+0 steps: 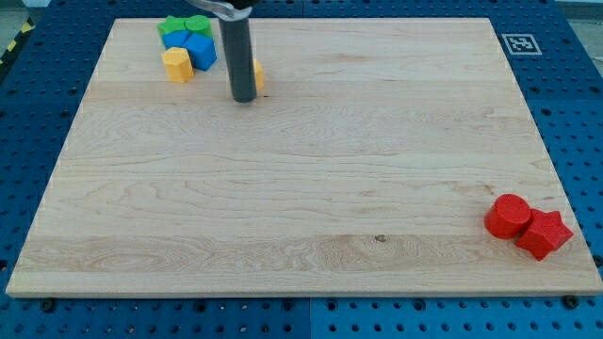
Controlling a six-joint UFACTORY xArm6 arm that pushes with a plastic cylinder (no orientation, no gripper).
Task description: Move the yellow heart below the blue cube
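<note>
My tip (244, 98) rests on the board near the view's top, right of a cluster of blocks. A yellow block (257, 73) sits just behind and right of the rod, mostly hidden by it, so its shape cannot be made out. In the cluster, a blue cube (202, 53) lies beside another blue block (175, 40). A second yellow block (177, 65), hexagonal, sits at the cube's lower left and touches it. Two green blocks (184, 24) lie above the blue ones.
A red cylinder (508, 216) and a red star (545, 234) touch each other at the board's lower right corner. A printed marker tag (520, 43) lies off the board's top right corner. The board (301, 188) sits on a blue perforated table.
</note>
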